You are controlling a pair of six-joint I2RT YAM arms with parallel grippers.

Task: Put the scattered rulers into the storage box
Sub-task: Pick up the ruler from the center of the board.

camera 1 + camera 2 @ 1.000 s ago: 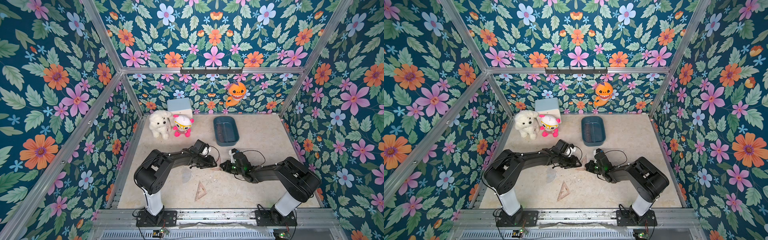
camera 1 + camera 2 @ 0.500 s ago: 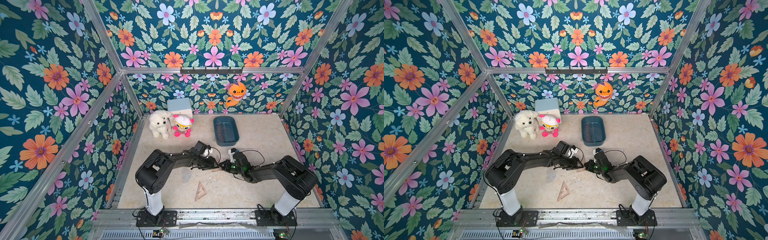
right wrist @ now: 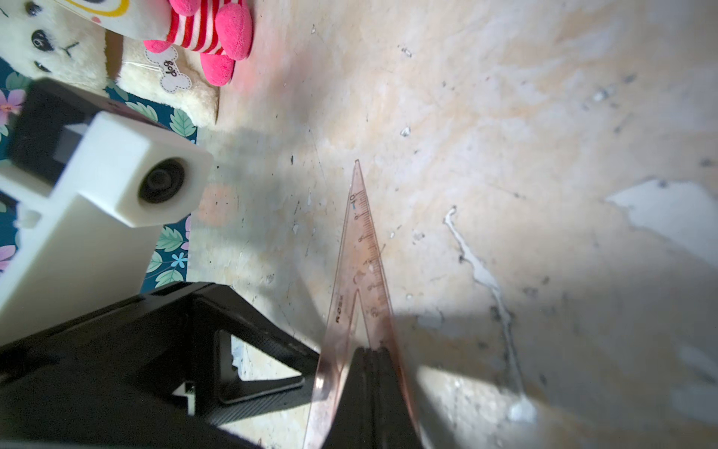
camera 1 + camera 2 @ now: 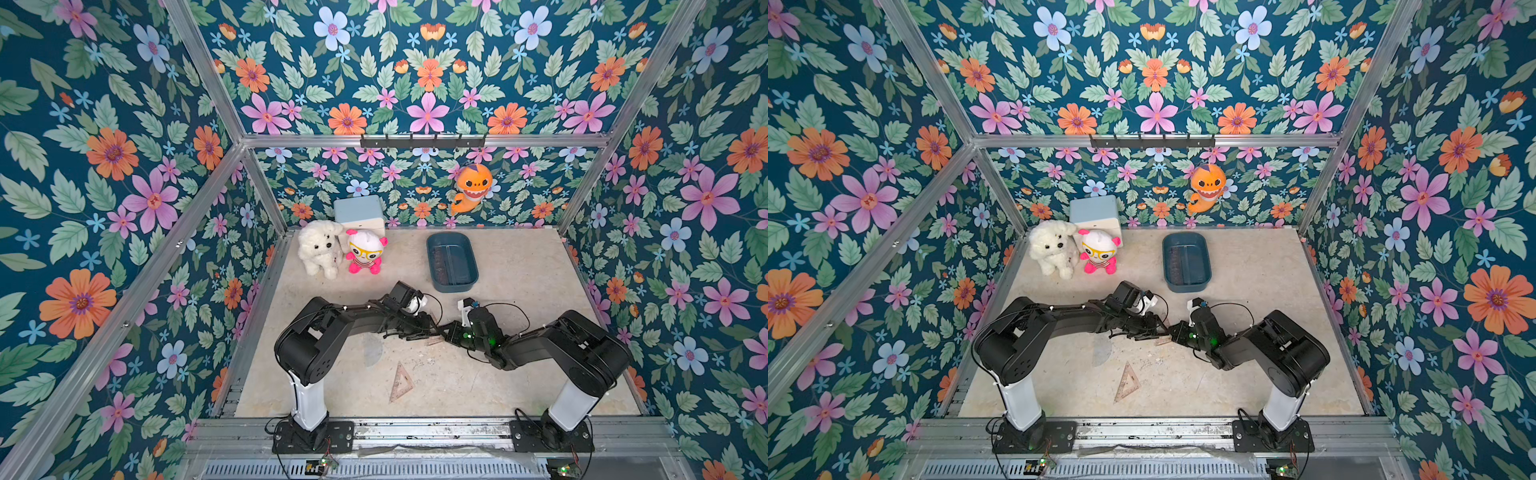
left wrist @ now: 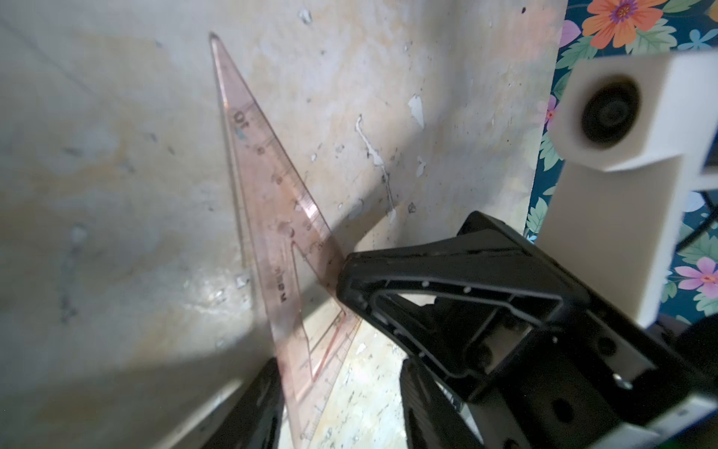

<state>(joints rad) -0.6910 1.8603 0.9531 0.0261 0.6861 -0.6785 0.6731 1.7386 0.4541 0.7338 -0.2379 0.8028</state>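
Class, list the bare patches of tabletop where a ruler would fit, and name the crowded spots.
Bare: between the storage box and the right wall; right of the lying set square. Crowded: mid-table around both jaws; back-left by the plush toys.

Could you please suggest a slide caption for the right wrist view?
Right gripper pinching a pink see-through set square, plush dog in the background.

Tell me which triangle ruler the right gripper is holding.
The triangle ruler mid-table, its wide end pinched in the shut right gripper. The other triangle ruler lies flat, untouched, nearer the table's front edge.
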